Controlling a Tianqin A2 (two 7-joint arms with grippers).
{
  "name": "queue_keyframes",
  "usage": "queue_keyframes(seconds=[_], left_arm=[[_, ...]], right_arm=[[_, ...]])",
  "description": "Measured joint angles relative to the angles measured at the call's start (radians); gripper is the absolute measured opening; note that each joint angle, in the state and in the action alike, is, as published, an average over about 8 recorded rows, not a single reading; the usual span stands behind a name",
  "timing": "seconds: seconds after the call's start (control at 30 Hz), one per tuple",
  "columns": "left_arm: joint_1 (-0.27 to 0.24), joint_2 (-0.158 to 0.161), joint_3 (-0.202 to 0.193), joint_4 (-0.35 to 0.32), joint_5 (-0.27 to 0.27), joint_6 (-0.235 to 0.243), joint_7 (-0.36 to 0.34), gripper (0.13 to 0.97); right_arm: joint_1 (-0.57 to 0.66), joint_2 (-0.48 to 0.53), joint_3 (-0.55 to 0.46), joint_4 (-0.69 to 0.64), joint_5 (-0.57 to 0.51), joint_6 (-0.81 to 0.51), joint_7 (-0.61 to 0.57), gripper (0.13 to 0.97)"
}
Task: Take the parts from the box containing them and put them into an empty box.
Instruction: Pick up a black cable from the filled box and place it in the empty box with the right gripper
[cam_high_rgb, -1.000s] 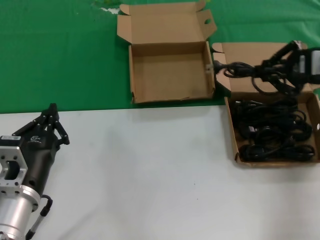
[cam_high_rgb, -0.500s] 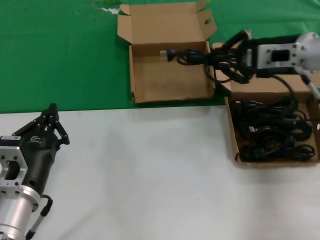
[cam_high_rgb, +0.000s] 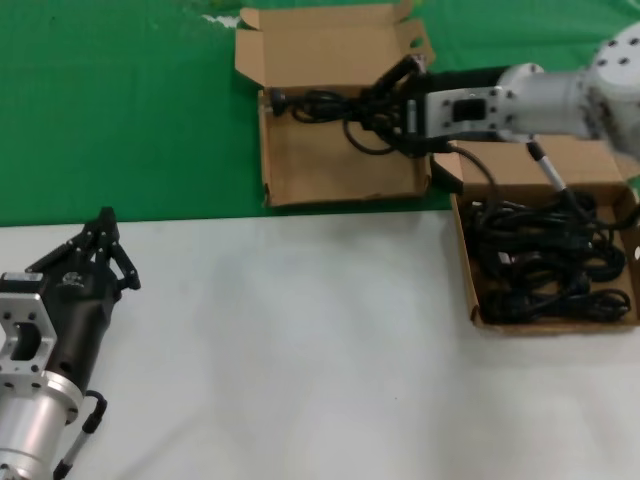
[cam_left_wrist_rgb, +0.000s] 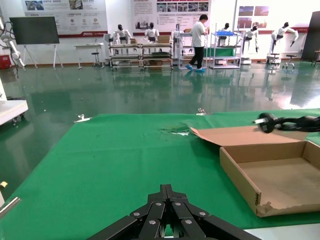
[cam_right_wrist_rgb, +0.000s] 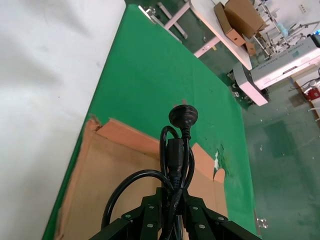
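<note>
Head view: a black power cord (cam_high_rgb: 335, 108) hangs over the far part of the square cardboard box (cam_high_rgb: 340, 150), clamped in the right pincer (cam_high_rgb: 385, 100). Its coil is loose and its round plug (cam_high_rgb: 277, 97) points away from the pincer toward the box's far-left corner, long axis running left to right. Just right sits the wide box (cam_high_rgb: 470, 270), holding more black cords (cam_high_rgb: 545, 260). Only the wide box straddles green cloth (cam_high_rgb: 120, 100) and the white surface (cam_high_rgb: 300, 350). The left pincer (cam_high_rgb: 103, 236), fingers closed together, rests low-left, holding nothing.
</note>
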Motion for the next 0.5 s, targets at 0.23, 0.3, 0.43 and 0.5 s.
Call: queue_keyframes(seconds=[0.23, 0.3, 0.43, 0.5], left_arm=[[0.000, 0.000, 0.000, 0.000, 0.000, 0.000, 0.000, 0.139], [0.000, 0.000, 0.000, 0.000, 0.000, 0.000, 0.000, 0.139], [0.000, 0.000, 0.000, 0.000, 0.000, 0.000, 0.000, 0.139], [0.000, 0.000, 0.000, 0.000, 0.000, 0.000, 0.000, 0.139]], right_arm=[[0.091, -0.117, 0.058, -0.288, 0.049, 0.091, -0.221, 0.200], [0.105, -0.139, 0.070, -0.338, 0.057, 0.118, -0.262, 0.200], [0.118, -0.168, 0.086, -0.399, 0.065, 0.168, -0.315, 0.200], [0.118, -0.178, 0.089, -0.414, 0.068, 0.190, -0.332, 0.200]])
